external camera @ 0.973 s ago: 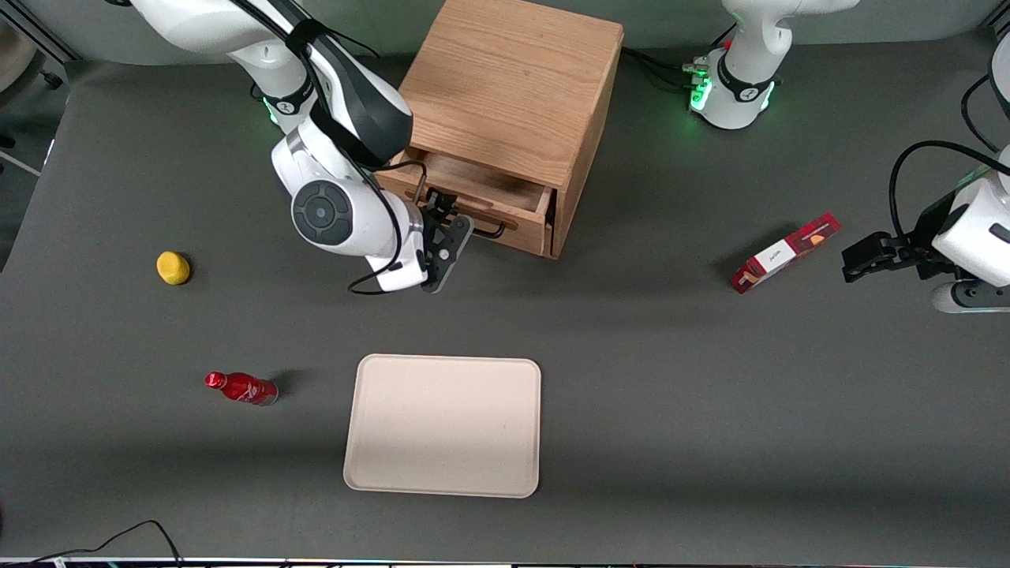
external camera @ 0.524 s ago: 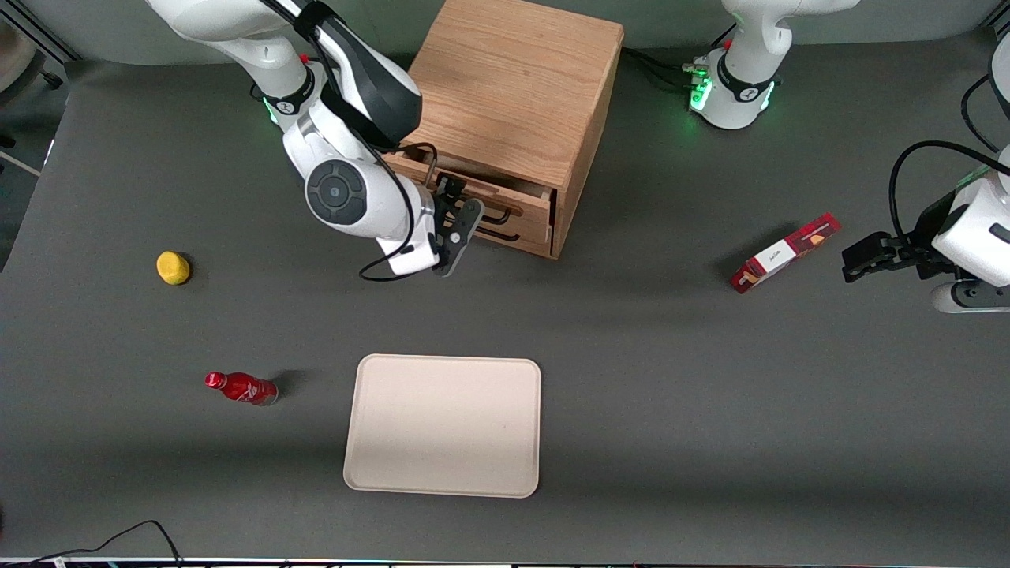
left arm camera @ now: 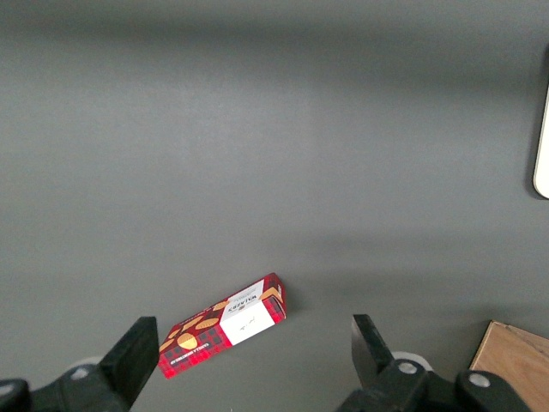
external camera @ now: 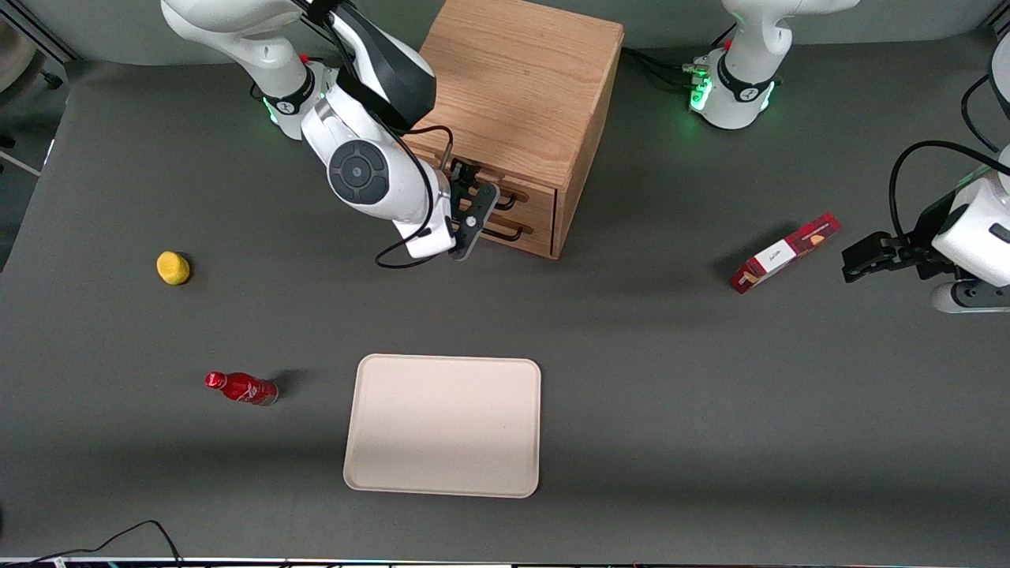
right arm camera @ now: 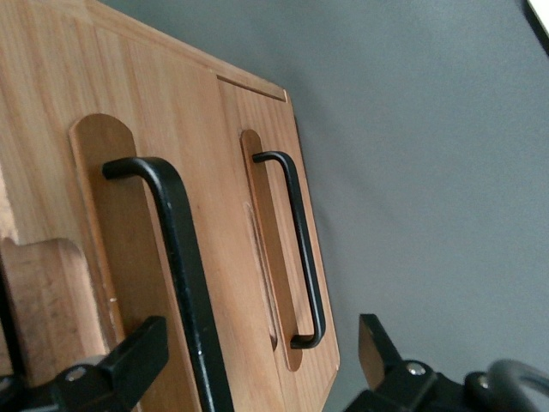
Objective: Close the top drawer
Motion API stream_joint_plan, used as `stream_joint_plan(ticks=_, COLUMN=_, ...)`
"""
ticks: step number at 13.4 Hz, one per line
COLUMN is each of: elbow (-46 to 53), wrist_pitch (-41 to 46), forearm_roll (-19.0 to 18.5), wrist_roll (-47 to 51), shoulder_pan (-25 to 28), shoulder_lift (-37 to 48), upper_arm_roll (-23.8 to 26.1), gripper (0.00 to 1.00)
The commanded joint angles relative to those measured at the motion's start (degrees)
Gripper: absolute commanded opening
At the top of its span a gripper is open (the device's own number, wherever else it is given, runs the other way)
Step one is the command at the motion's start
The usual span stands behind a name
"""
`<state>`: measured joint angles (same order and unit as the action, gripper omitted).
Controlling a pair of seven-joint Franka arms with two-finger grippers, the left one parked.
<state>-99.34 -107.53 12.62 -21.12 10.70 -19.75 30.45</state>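
Nearest the front camera, a cream tray [external camera: 443, 425] lies flat on the grey table [external camera: 671, 410]. At about nine o'clock from the tray a red bottle [external camera: 241, 387] lies on its side, and farther from the camera than the bottle, at roughly eleven o'clock from it, sits a yellow lemon [external camera: 173, 267]. Toward the parked arm's end of the table a red snack box [external camera: 784, 252] rests flat.

Farther back stands the oak cabinet [external camera: 513, 102]. Its top drawer [external camera: 517, 199] appears pushed in, its front about level with the lower drawer [external camera: 513, 230] beneath it, though the arm hides part of that face. In the right wrist view the two wooden fronts sit close to flush, the top drawer's black handle [right arm camera: 176, 249] and the lower handle [right arm camera: 296, 245] both standing proud of the wood.

The gripper [external camera: 471, 207] is right in front of the top drawer's face, its fingers spread apart with the top handle between them and clamped on nothing.
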Motion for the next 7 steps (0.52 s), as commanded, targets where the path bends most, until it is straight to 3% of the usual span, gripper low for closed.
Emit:
stream_joint_plan(ticks=1, elbow=-2.3, wrist_pitch=0.0, forearm_roll=2.1, wrist_roll=2.0, shoulder_pan=-0.5, shoulder_lift=2.7, upper_arm_roll=2.1, gripper=1.00)
stream_joint_plan(ticks=7, elbow=6.8, wrist_pitch=9.4, forearm_roll=1.2, wrist_roll=2.9, shoulder_pan=-0.9, shoulder_lift=5.4, upper_arm_roll=1.0, gripper=1.00)
